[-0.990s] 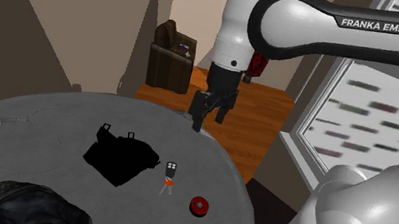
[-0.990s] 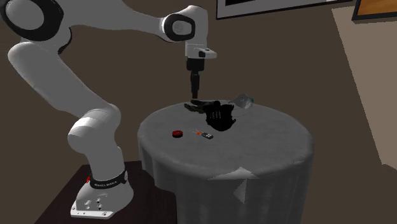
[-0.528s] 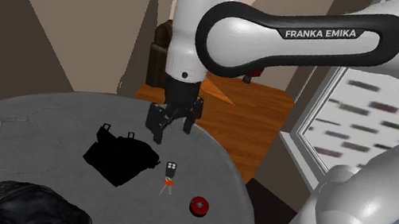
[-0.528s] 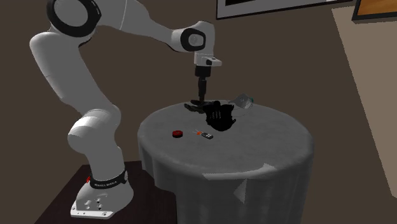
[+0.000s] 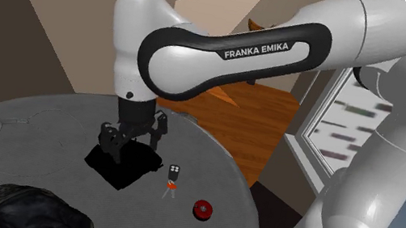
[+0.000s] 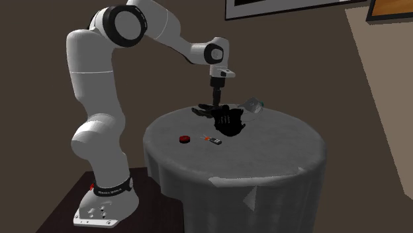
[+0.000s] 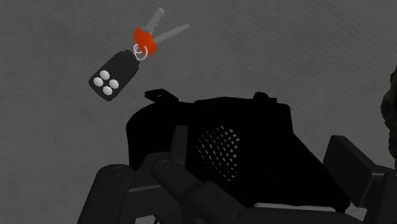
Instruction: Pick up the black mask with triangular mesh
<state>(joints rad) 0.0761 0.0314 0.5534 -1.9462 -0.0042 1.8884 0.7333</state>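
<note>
On the round table draped in grey cloth, the flat black mask with a fine mesh panel lies where it lay a second ago, just beside the black key fob with a red tag and near the small red disc. The all-black two-finger gripper, which then hung over the table's far edge, has swung toward the shoulder view's left and come down close above the mask. Its fingers are spread apart, clasping nothing.

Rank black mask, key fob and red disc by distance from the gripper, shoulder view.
1. black mask, directly below the gripper.
2. key fob, to the view's right of the mask.
3. red disc, farther right again.
</note>
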